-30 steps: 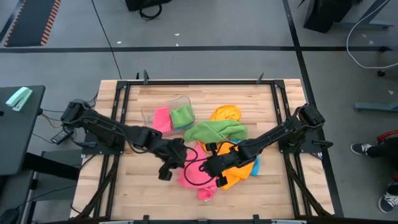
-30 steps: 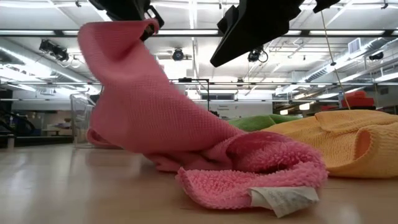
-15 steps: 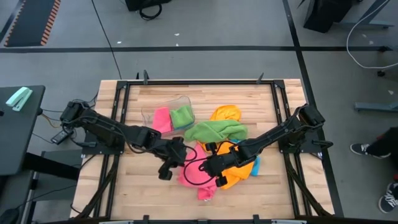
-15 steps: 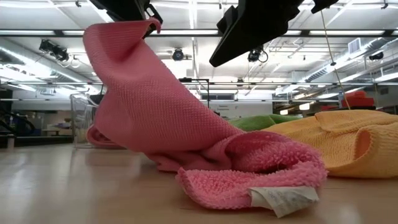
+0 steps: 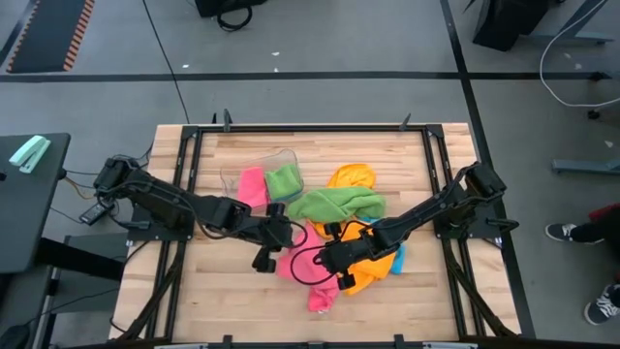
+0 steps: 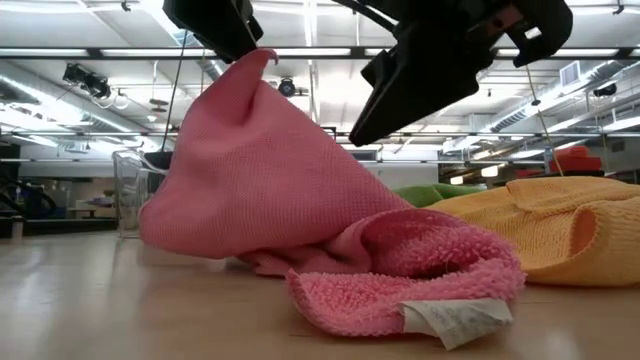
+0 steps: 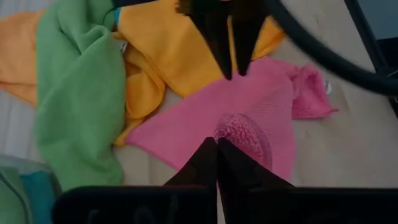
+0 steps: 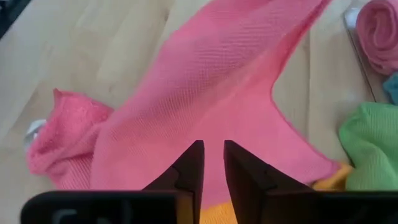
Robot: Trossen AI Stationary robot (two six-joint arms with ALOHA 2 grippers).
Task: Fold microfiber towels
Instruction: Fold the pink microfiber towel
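High view: a bright pink microfiber towel (image 5: 308,274) is seen crumpled on the pale wooden tabletop (image 5: 407,165), just in front of a loose heap of green and orange towels (image 5: 341,204). One corner of the pink towel is pinched and lifted by the left gripper (image 5: 272,239), whose fingers are pressed together on the cloth. From that corner the towel slopes down and away toward the right gripper (image 5: 329,264), so its long axis runs roughly between the two tools. The right gripper hangs just above the lower part of the pink towel; its fingers stand slightly parted, and nothing is seen held between them in the right wrist view.

The right gripper is judged the nearer tool to the slack, unlifted end, where a white label (image 6: 452,320) shows on a rolled edge lying on the wood.

A clear plastic tub (image 5: 263,176) holding pink and green cloths stands beyond the pink towel. Bare wood is seen in front of the pink towel. Grey floor surrounds the table; ceiling lights are seen in the low view.
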